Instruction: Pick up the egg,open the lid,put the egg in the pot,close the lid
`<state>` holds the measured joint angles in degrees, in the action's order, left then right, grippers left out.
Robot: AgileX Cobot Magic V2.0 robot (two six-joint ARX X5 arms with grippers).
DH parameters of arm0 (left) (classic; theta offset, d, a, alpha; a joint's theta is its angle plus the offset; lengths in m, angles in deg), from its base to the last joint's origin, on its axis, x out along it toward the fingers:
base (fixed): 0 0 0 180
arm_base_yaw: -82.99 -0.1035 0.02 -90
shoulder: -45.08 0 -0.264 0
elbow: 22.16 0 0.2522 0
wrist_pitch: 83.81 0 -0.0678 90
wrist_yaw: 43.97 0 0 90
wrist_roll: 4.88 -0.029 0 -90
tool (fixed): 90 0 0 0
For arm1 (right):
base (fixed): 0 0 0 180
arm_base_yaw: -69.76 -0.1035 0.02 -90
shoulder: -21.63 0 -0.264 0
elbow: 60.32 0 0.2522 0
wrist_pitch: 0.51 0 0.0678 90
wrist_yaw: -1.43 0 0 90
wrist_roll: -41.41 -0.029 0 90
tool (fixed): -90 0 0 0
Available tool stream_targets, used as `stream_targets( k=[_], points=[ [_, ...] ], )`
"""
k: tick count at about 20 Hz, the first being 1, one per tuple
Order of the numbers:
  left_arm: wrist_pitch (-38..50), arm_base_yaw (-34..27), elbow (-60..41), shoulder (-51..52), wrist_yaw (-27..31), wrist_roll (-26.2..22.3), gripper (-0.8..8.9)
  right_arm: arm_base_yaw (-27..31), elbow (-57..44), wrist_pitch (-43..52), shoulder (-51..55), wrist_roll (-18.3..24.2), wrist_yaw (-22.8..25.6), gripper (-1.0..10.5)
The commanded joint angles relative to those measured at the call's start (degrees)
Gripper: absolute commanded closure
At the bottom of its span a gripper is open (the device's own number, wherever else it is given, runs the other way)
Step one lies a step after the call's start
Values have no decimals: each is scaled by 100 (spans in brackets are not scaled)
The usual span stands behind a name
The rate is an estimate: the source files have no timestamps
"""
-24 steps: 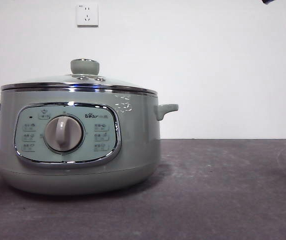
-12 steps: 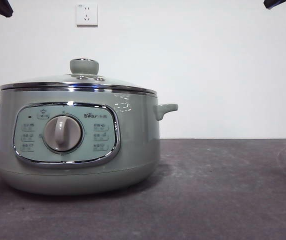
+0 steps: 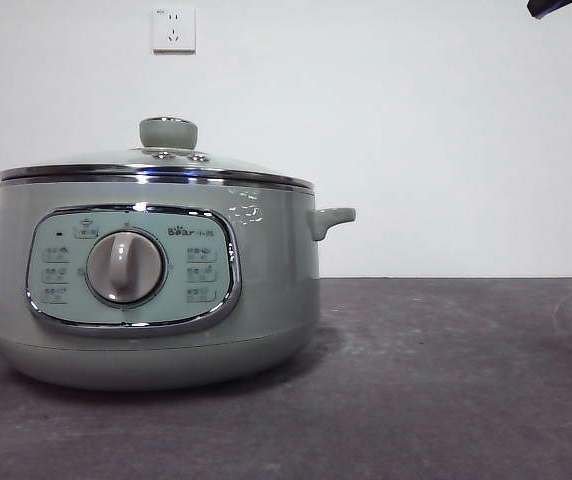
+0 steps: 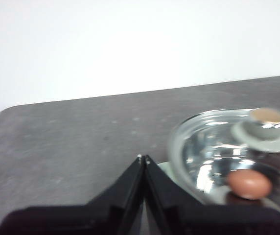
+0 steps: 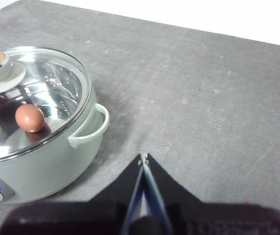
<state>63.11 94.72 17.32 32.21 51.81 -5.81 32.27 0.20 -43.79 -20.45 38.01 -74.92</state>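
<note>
The sage-green pot (image 3: 156,300) stands on the dark table at the left, with the glass lid (image 3: 156,166) shut on it and the green knob (image 3: 168,132) on top. The brown egg (image 5: 30,117) lies inside the pot under the lid, and it also shows in the left wrist view (image 4: 250,183). My left gripper (image 4: 143,159) is shut and empty, above the table beside the lid (image 4: 218,142). My right gripper (image 5: 144,157) is shut and empty, off to the side of the pot's handle (image 5: 93,129).
The grey table (image 3: 446,380) stretches to the right of the pot. A white wall with two sockets (image 3: 174,29) stands behind. A black arm tip (image 3: 551,6) shows at the top right corner of the front view.
A black arm tip that showed at the top left corner half a second ago has left the front view. The pot and lid have not moved.
</note>
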Motion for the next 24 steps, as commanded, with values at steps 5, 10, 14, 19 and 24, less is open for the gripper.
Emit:
stream_targets(
  k=[5, 10, 14, 19, 24],
  points=[
    [833, -470, -1705, 671, -31, -66, 816, -2, -55, 48, 15, 31, 15, 946],
    [892, -472, -2485, 1180, -192, 0, 816, -2, -55, 50, 15, 31, 15, 946],
    [855, -474, -2553, 1279, -306, 44, 816, -2, -55, 50, 15, 31, 15, 946],
    [885, -470, -2553, 1274, -317, 87, 816, -2, -55, 48, 15, 31, 15, 946],
    [885, -472, -2553, 1274, -315, 87, 816, -2, -55, 48, 15, 31, 15, 946]
  ],
)
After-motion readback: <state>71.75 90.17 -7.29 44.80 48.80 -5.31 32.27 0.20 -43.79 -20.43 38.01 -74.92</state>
